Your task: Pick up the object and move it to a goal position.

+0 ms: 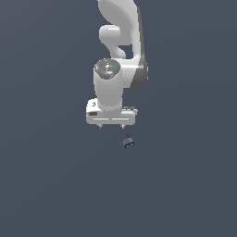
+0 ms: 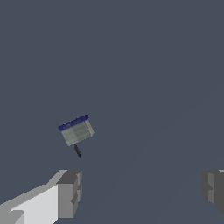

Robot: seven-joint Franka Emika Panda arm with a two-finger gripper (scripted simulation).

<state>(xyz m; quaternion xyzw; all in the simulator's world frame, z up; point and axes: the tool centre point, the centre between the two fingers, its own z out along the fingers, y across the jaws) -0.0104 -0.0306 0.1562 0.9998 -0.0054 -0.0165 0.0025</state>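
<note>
**Mia:** What is that little thing down there?

**Ben:** That is the object [image 1: 128, 142]. It is a tiny block, grey on most sides, with a dark blue strip along one edge. A thin dark stem sticks out of it. In the wrist view [image 2: 76, 130] you can see faint lines across the grey face, like a grid.

**Mia:** Where is it?

**Ben:** It lies on the flat grey-blue bench [image 1: 46, 185], just below the tool [image 1: 111, 126] in the exterior view, and a bit toward that view's right. It sits tilted, not square to the tool. No edge or corner of the bench shows, so I cannot place it that way.

**Mia:** Is the tool holding it?

**Ben:** No. The tool is spread wide and holds nothing. In the wrist view its two grey fingers [image 2: 69, 194] stand far apart, and the block is not between them. It lies off to one side, near one finger but not touching it.

**Mia:** What does the arm look like?

**Ben:** The arm [image 1: 115, 60] is smooth, white and round, with a dark band on one side. It is shiny like plastic. The finger pads look blocky and dull grey.

**Mia:** Is anything in the way?

**Ben:** I see nothing else near the block.

**Mia:** What is hard to see?

**Ben:** The top of the arm is cut off by the picture's edge. One finger is cut off too in the wrist view. The stem is so thin I cannot tell its shape.
</note>
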